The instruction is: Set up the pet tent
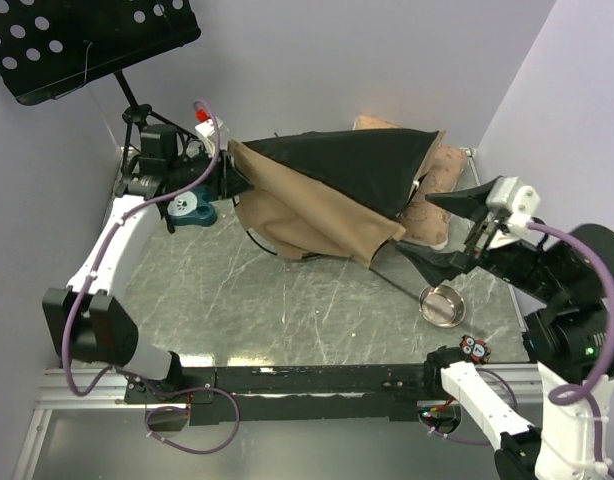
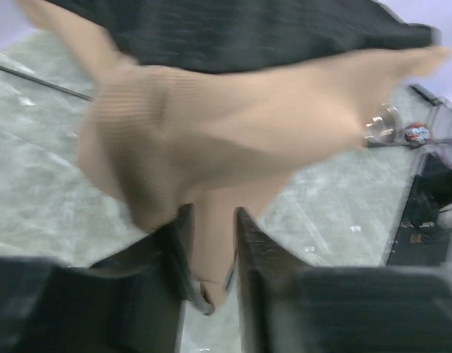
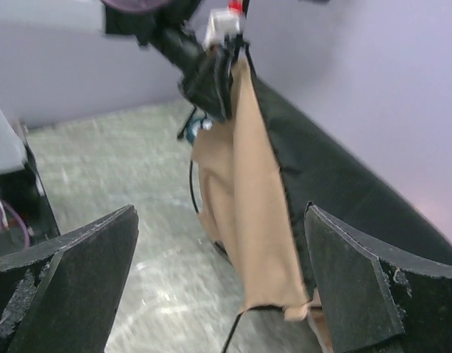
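Note:
The pet tent (image 1: 327, 190) hangs collapsed from my left gripper over the back of the table, black base panel up over folds of tan fabric. My left gripper (image 1: 232, 178) is at its left edge. In the left wrist view the tan fabric (image 2: 233, 118) hangs down between the fingers (image 2: 183, 243), which press it from both sides. My right gripper (image 1: 415, 226) hovers wide open at the tent's right tip, gripping nothing. In the right wrist view the tent (image 3: 248, 206) hangs ahead between the spread fingers (image 3: 86, 257), with a thin black pole (image 3: 244, 327) at its lower edge.
A pinkish cushion (image 1: 442, 165) sits behind the tent's right end. A steel bowl (image 1: 442, 305) stands front right, a blue bowl holder (image 1: 192, 210) under the left arm. A black music stand (image 1: 87, 40) overhangs the back left. Walls close in on both sides.

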Tool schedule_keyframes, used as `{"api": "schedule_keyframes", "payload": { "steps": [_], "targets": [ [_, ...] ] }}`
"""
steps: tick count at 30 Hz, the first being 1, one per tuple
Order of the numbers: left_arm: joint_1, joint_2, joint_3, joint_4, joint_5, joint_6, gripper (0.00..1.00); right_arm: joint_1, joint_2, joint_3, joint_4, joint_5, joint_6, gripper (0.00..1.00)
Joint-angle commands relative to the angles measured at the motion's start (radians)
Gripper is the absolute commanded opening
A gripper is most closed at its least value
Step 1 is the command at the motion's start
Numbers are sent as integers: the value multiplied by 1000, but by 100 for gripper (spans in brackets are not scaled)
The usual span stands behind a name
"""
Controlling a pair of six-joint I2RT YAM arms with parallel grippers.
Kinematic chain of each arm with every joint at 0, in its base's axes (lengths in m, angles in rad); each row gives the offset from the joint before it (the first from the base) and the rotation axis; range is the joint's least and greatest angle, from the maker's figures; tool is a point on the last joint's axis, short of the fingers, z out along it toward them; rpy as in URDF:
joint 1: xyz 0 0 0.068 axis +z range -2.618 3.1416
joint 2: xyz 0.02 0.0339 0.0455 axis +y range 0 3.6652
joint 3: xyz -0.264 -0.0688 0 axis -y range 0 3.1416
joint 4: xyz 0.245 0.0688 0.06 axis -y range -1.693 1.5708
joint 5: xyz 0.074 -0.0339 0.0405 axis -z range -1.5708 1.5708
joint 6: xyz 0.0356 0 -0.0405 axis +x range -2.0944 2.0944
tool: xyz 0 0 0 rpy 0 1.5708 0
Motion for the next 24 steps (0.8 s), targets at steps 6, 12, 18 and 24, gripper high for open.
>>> {"api": "schedule_keyframes", "payload": {
  "steps": [6,12,18,24],
  "targets": [
    [112,197,172,42,211,266,14,-5,54,194,96,212,128,99],
    [148,237,215,31,354,358,12,-32,103,-35,-136,167,-176,99],
    [148,255,268,-142,435,533,15,-64,261,-40,-213,-28,-284,99],
    [148,252,271,-217,449,618,17,-42,442,-4,-262,-141,-321,99]
  ]
}}
